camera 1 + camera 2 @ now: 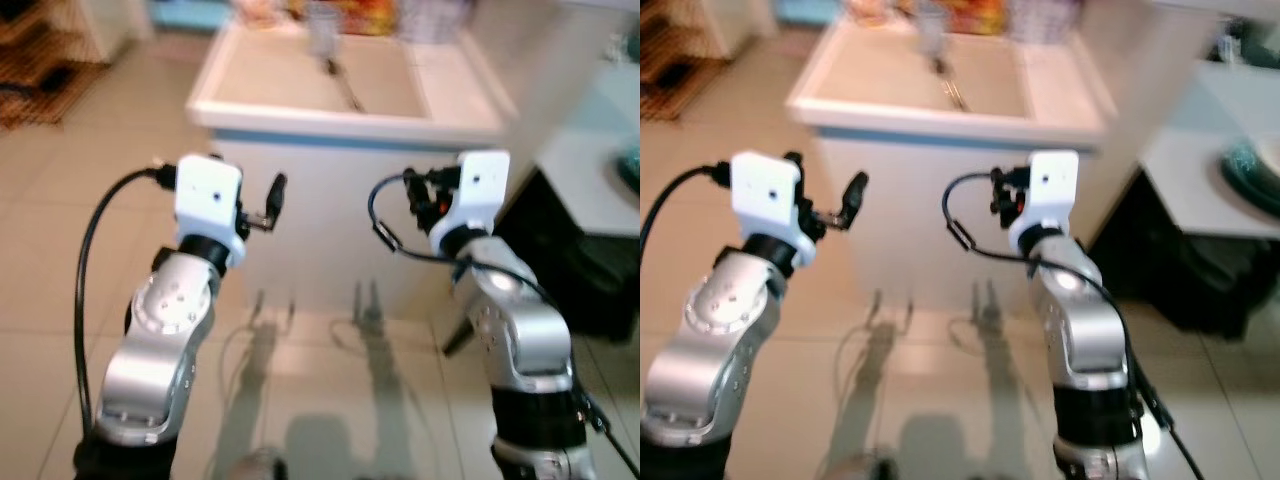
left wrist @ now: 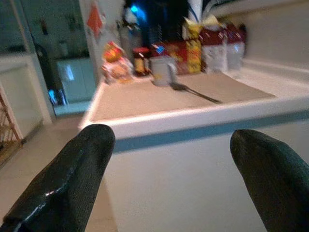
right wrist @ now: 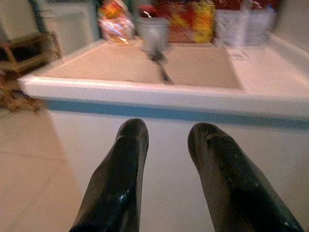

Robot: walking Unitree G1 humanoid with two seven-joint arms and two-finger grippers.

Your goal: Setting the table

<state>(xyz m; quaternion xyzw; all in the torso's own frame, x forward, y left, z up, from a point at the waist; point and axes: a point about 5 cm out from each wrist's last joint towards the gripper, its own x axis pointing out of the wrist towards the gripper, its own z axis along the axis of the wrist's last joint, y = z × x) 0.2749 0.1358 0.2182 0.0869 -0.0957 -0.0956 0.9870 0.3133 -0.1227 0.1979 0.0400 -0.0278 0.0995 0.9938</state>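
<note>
A white table (image 1: 300, 112) with a blue stripe under its rim stands straight ahead. A beige placemat (image 1: 290, 70) lies on it. At the mat's far edge stands a grey cup (image 2: 161, 71), with a spoon (image 2: 195, 93) lying on the mat in front of it. My left gripper (image 2: 171, 140) is raised before the table's near side, higher than the rim, open wide and empty. My right gripper (image 3: 166, 133) is held at about the same height, its fingers a narrow gap apart with nothing between them. Both views are blurred.
Colourful food packages (image 2: 207, 41) line the table's far edge. A second white surface (image 1: 1210, 185) with a teal dish (image 1: 1250, 170) stands to the right, with dark objects (image 1: 590, 270) under it. A wooden rack (image 1: 40, 60) is at far left. Tiled floor (image 1: 60, 260) lies around me.
</note>
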